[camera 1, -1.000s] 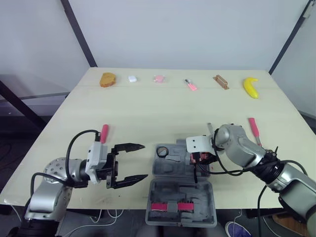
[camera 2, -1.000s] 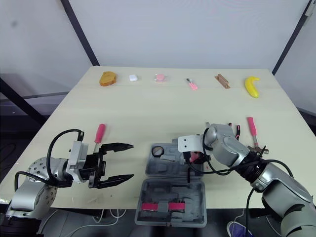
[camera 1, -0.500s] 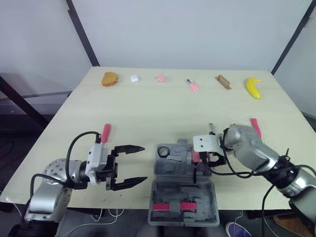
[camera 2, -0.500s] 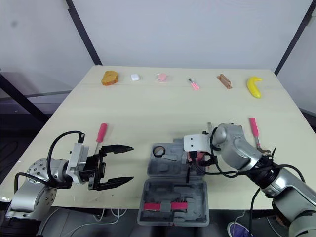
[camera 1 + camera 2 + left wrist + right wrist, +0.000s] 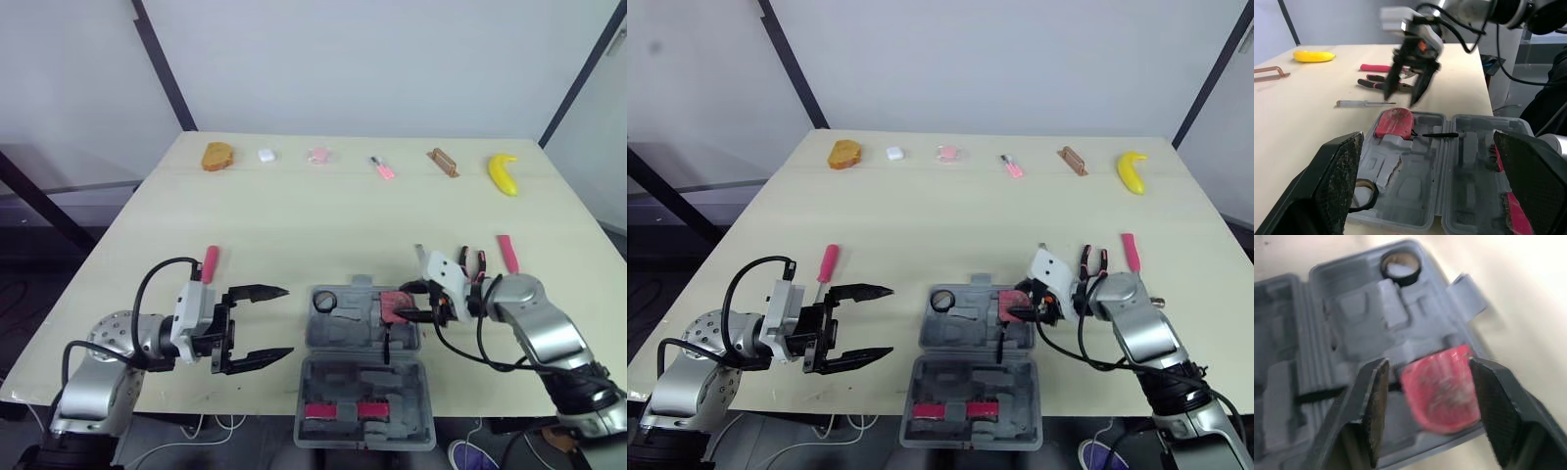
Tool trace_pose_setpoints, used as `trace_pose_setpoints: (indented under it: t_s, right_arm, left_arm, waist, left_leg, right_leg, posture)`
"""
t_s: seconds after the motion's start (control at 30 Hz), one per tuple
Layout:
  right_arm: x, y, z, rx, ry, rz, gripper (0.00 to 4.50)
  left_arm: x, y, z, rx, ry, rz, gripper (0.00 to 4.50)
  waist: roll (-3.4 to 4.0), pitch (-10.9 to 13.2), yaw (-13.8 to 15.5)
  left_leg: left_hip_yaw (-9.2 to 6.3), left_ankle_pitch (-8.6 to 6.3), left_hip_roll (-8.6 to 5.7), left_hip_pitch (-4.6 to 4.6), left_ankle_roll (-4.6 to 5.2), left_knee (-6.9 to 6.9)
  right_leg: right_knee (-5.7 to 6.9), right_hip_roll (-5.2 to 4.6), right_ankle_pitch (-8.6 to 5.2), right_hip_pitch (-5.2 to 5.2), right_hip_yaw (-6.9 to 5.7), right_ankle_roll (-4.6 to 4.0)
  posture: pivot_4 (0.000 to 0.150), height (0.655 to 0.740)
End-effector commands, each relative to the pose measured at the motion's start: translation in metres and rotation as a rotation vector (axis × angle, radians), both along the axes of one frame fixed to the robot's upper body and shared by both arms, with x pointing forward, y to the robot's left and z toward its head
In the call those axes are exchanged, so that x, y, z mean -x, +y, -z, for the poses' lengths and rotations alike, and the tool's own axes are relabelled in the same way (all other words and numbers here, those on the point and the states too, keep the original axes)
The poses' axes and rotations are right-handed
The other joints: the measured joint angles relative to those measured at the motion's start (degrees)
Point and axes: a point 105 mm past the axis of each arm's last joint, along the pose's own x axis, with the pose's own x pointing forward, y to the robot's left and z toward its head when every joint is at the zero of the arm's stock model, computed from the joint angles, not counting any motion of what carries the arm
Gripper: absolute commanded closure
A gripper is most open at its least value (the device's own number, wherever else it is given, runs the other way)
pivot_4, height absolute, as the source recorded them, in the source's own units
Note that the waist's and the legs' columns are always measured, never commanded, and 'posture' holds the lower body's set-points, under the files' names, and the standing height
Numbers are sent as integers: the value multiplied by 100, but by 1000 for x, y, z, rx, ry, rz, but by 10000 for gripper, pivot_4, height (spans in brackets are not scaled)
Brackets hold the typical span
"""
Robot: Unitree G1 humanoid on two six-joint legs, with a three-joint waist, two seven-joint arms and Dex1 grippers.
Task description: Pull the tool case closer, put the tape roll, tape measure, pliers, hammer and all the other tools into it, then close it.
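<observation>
- The left hand point(image 5: 284, 321) is spread wide and holds nothing. It hovers over the table point(image 5: 294, 215) just left of the case point(image 5: 362, 377).
- The right hand point(image 5: 1399, 99) is half open, closing and still empty. In the left wrist view its fingertips hang just above the tape measure point(image 5: 396, 305), not touching it.
- There is one grey case, lying open at the near table edge with its lid half toward the robot. Two red pieces point(image 5: 343, 409) sit in the lid.
- One tape roll point(image 5: 324, 299) lies in the case's far left corner, and the one red tape measure lies in its far right part.
- One pair of pliers point(image 5: 473, 261) lies on the table right of the case, just beyond the right hand.
- Two red-handled tools lie on the table. The left red tool point(image 5: 207, 264) is beyond the left hand, and the right red tool point(image 5: 506, 253) is beside the pliers.
- One thin screwdriver point(image 5: 1365, 103) lies between the pliers and the case.
- Six small things line the far edge, with a banana point(image 5: 503, 173) at the right end.
</observation>
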Motion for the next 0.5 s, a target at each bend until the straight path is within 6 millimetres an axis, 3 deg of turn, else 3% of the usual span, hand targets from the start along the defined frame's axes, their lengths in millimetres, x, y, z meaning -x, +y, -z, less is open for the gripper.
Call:
trace_pose_setpoints:
  t_s: [0.03, 0.17, 0.27, 0.37, 0.5]
  right_arm:
    - [-7, 1, -10, -90, -168, -8, 16662]
    - [-9, 1, -2, -189, -173, 3, 16662]
    - [-8, 4, -3, -294, -133, -15, 24574]
    - [-11, 3, 0, -269, -170, -8, 39074]
    - [-12, 4, 1, -283, -181, -9, 39074]
  left_arm:
    - [0, 0, -4, 1, -17, 14, 0]
    - [0, 0, -5, -1, -16, 15, 0]
    - [0, 0, -5, -3, -15, 14, 0]
    - [0, 0, -5, -4, -14, 12, 0]
    - [1, 1, -5, -5, -12, 11, 0]
  waist:
    - [0, 0, 0]
    - [0, 0, 5]
    - [0, 1, 6]
    - [1, 1, 7]
    - [1, 1, 7]
  left_leg:
    - [-1, 0, 1, 1, 0, 0]
    - [-2, 0, 2, 2, 0, -2]
    - [0, 0, 2, 2, 0, -2]
    - [-1, 0, 2, 2, 0, -2]
    - [0, 0, 2, 2, 0, -2]
  right_leg:
    - [1, 2, 0, 0, -1, 0]
    - [0, 7, -1, 0, -1, -1]
    - [0, 5, 0, 0, 3, -1]
    - [0, 5, 0, 0, 2, -1]
    - [0, 4, 0, 0, 2, -1]
  posture:
    - [1500, 7400]
    - [1500, 7400]
    - [1500, 7400]
    - [1500, 7400]
    - [1500, 7400]
